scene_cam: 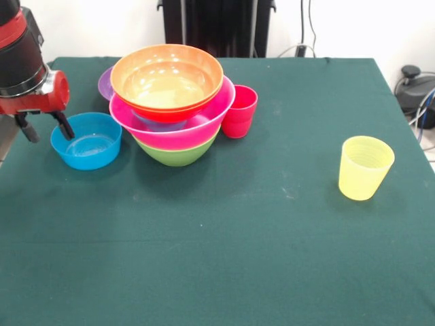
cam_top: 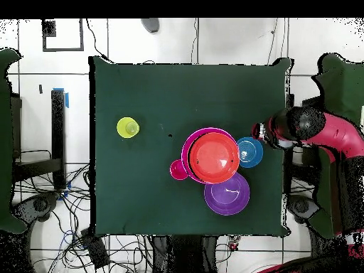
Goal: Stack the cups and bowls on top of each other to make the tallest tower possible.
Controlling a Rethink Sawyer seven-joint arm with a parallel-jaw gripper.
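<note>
Sawyer's gripper [scene_cam: 46, 129] hangs at the table's edge beside the blue bowl [scene_cam: 86, 140], its two black fingers apart and holding nothing.

The tower [scene_cam: 173, 102] stands mid-table: green bowl [scene_cam: 178, 155] at the bottom, the big pink bowl [scene_cam: 170, 130] in it, an orange bowl [scene_cam: 166, 78] on top. The red cup [scene_cam: 239, 111] touches its side; the yellow cup [scene_cam: 366, 167] stands well apart. These glossy plastic pieces look light, stiff and slippery, so a pinch across the thin rim seems the surest hold. The overhead view shows the purple bowl [cam_top: 227, 193] almost whole, mostly hidden behind the tower from the front, while only the front view shows the tower's layers.
</note>
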